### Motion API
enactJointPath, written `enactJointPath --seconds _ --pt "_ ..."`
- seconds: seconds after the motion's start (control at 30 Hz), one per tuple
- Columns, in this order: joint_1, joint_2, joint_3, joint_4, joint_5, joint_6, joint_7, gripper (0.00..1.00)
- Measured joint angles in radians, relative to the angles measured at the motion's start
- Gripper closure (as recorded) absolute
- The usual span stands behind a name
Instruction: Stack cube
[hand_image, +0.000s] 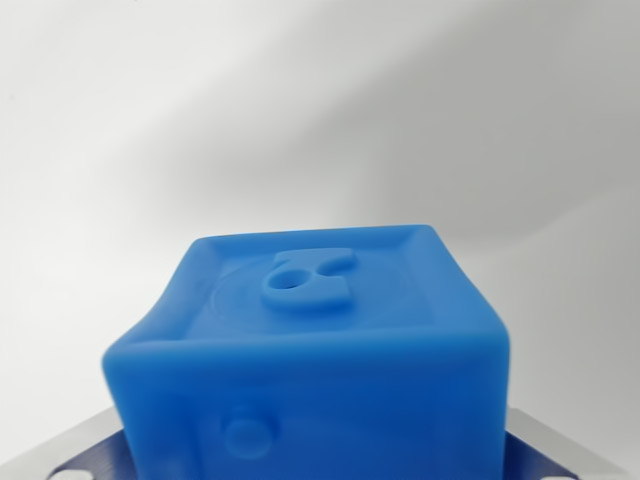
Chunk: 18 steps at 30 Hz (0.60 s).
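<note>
Blue cubes showing: one blue cube (320, 350)
Metal fingers peeking out below it: two metal fingers (60, 450)

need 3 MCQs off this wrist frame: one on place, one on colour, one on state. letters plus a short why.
1. Where does the cube sit in the wrist view?
A. lower centre, close to the camera
B. top left corner
C. far off, at the top edge

2. What colour is the cube?
A. red
B. blue
C. green

3. What shows on the cube's upper face?
A. a smooth blank surface
B. a paper sticker
C. a raised figure with a hole, inside a ring

Key:
1 A, the cube fills the lower middle of the frame and runs off its bottom edge.
2 B, every visible face is blue against the white surface.
3 C, a raised moulded shape with a small hole stands in a circular groove.

Metal parts flank the cube below; the tool's state cannot be told.
</note>
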Motion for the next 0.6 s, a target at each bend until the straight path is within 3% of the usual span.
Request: enactJointPath --seconds 0.6 --pt "0.048 -0.025 0.031 -0.004 -0.014 -0.021 -0.016 1.0"
